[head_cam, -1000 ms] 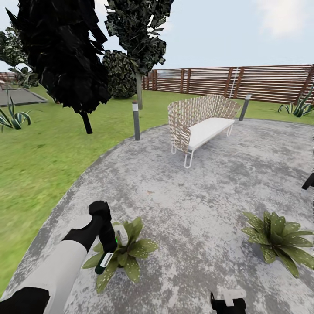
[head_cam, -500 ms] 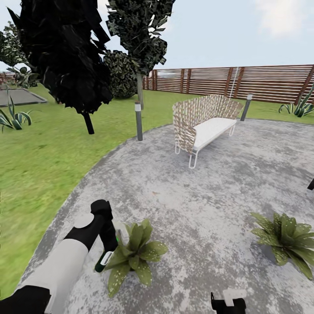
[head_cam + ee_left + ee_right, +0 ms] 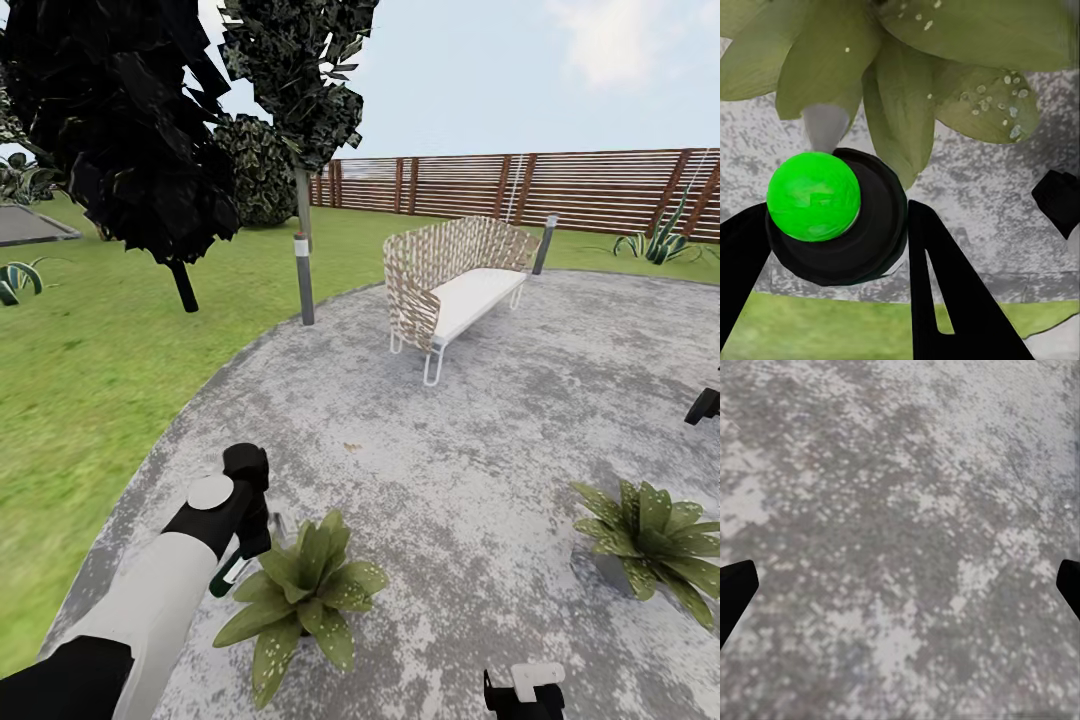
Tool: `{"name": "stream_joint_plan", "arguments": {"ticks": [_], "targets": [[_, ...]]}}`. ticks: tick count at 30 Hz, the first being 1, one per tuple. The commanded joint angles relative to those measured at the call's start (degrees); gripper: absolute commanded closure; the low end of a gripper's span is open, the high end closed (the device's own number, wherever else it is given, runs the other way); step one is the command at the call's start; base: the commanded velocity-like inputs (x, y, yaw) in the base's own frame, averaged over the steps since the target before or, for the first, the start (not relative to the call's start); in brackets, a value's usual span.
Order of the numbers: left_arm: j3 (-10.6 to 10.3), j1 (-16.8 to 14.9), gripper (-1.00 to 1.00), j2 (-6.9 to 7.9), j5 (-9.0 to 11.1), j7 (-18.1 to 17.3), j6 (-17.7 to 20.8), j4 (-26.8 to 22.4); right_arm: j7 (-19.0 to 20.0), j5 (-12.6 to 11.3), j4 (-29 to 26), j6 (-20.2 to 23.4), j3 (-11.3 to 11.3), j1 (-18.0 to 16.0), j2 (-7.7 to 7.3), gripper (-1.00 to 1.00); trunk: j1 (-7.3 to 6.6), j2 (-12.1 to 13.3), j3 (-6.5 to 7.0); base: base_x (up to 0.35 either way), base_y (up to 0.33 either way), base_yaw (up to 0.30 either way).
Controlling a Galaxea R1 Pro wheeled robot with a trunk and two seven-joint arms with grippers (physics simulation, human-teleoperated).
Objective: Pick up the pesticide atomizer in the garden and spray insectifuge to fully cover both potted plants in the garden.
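Midway, by the look of it — atomizer (image 3: pixel 814 196) clamped in left claw (image 3: pixel 240 545), beside near-left plant (image 3: pixel 300 595). White specks of insectifuge (image 3: pixel 1012 82) on its leaves, coverage patchy. Right plant (image 3: pixel 655 540) looking sprayed too, though hard to tell. Right claw (image 3: pixel 900 585) spread wide over bare paving (image 3: pixel 450 450) — holding nothing.

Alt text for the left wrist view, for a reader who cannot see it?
The left claw grips the pesticide atomizer, seen end-on as a dark round body with a bright green face. Beyond it spread a potted plant's broad leaves, flecked with white specks, over mottled grey paving.
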Motion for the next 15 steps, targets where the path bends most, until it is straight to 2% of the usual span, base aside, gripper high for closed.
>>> {"name": "stream_joint_plan", "arguments": {"ticks": [1,4,6,15], "targets": [[-0.03,-0.03,1.00,-0.14,-0.08,-0.46,0.61,-0.04,-0.34,0.61,0.10,-0.19,-0.28,-0.05,-0.01,-1.00,-0.01,-0.02,-0.05,0.000,0.001,-0.001],[0.00,-0.09,1.00,-1.01,2.42,-0.46,0.42,0.02,-0.34,0.61,0.10,-0.17,-0.28,-0.05,-0.01,-1.00,-0.01,-0.02,-0.05,0.000,0.000,-0.013],[0.00,-0.10,1.00,-1.27,3.31,-0.46,0.31,0.03,-0.34,0.61,0.10,-0.17,-0.28,-0.05,-0.01,-1.00,-0.01,-0.02,-0.05,0.000,0.000,-0.150],[0.16,-0.19,1.00,-1.13,4.10,-0.46,-0.09,0.56,-0.34,0.61,0.10,-0.17,-0.28,-0.05,-0.01,-1.00,-0.01,-0.02,-0.05,0.000,0.000,-0.283]]}}
